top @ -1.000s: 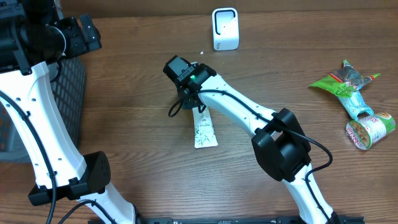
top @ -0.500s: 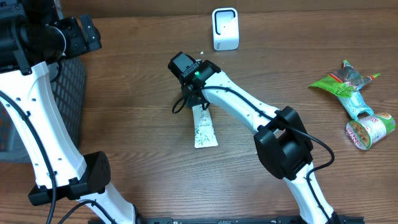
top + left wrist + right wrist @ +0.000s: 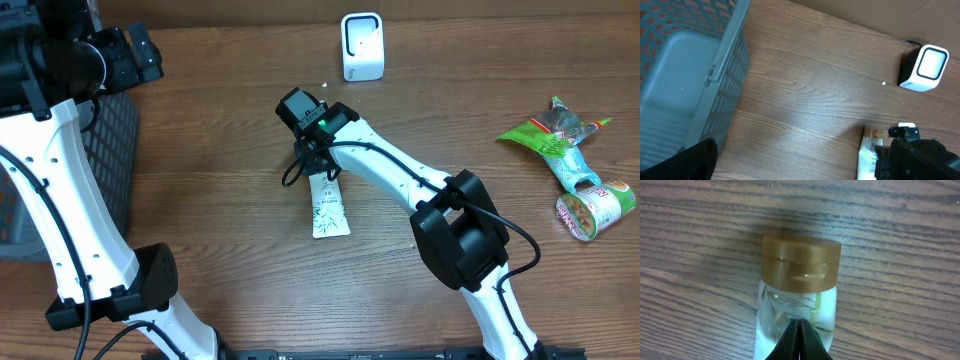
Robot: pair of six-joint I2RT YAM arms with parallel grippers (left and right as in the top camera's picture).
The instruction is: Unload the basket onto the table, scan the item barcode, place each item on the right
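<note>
The item is a white tube with a gold-brown cap, lying flat on the wooden table; it also shows in the left wrist view as a pale tube. My right gripper hangs over the tube's cap end. In the right wrist view, the right gripper is shut, tips pressed together over the clear upper body with nothing between them. The white scanner stands at the back, apart from the tube. My left gripper is raised at the far left, wide open and holding nothing.
A grey mesh basket stands at the left edge under the left arm. Green snack packets and a crumpled wrapper lie at the right. The scanner faces the table's middle.
The right gripper has closed fully and shifted slightly to the right over the cap end. The tube lies where it was. The left arm has not moved.
</note>
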